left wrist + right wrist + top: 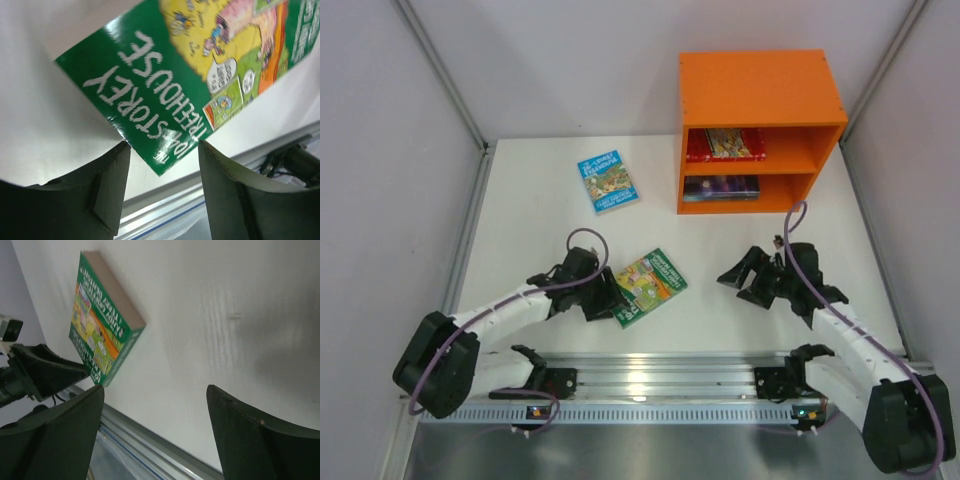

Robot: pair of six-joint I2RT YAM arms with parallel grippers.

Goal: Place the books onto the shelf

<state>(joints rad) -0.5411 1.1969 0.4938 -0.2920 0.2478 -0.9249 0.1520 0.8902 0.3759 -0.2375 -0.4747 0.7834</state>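
The orange shelf stands at the back right. A red-bordered book lies in its upper compartment and a dark purple one in the lower. A light-blue illustrated book lies flat on the table to the shelf's left. The green book lies flat near the front middle. My left gripper is open at its near-left corner, which pokes between the fingertips without touching them. My right gripper is open and empty, right of the green book.
A metal rail runs along the table's near edge just behind both grippers. Grey walls close in the table on the left, back and right. The left gripper shows in the right wrist view beside the green book.
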